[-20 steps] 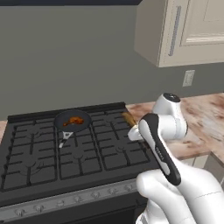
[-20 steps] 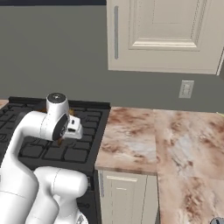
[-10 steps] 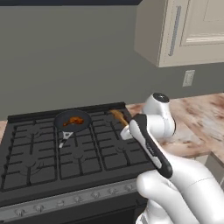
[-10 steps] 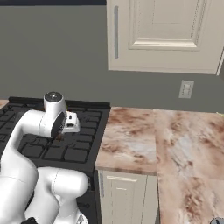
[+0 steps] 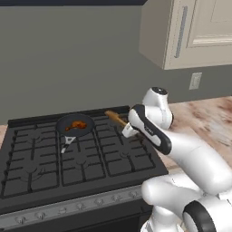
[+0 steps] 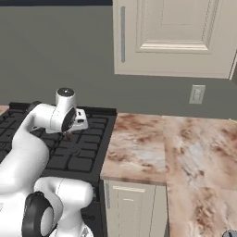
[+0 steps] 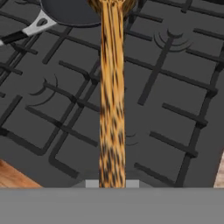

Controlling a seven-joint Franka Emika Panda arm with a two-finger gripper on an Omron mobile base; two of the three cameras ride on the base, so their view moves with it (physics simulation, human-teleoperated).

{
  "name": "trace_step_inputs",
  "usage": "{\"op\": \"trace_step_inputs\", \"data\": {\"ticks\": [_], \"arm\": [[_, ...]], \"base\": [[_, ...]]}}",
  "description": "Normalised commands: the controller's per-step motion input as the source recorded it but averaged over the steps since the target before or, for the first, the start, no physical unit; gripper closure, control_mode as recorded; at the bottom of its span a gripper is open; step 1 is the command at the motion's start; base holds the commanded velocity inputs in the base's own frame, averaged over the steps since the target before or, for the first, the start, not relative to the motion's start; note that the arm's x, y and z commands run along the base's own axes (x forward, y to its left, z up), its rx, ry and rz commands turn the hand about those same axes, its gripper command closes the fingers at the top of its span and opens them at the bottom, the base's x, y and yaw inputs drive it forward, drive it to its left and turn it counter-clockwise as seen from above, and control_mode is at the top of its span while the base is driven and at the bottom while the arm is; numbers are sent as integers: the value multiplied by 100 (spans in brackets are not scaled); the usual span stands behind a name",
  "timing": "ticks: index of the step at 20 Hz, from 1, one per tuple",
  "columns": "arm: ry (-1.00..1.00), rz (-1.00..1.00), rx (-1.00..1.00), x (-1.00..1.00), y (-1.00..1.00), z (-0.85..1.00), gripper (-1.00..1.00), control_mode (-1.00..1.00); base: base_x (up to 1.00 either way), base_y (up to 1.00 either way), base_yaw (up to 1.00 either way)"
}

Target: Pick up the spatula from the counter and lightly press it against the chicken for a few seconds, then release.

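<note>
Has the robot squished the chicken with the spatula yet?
Not yet. Done: the spatula is off the counter, shut in the end effector. In hand: it hangs over the stove, tip near the pan. Left: press the chicken, wait, let go.

You see the mottled orange-brown wooden spatula (image 7: 111, 100), streaked dark, against the matte black gas stove top (image 7: 175, 109). The round black frying pan (image 5: 63, 124) has a 2-tone silver-and-black handle (image 7: 37, 24) and holds the orange-brown chicken piece (image 5: 78, 125). Beside the stove, the marbled pink-and-brown stone counter (image 6: 185, 152) lies below cream panelled cabinets (image 6: 176, 37).
</note>
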Motion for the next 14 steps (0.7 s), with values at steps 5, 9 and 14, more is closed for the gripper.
{"op": "trace_step_inputs", "data": {"ticks": [5,9,14], "arm": [[0,8,-13,39,22,0,100,-100],[0,5,-16,41,25,0,100,-100],[0,5,-13,41,23,0,100,-100]], "base": [[0,0,0],[0,0,0],[0,0,0]]}}
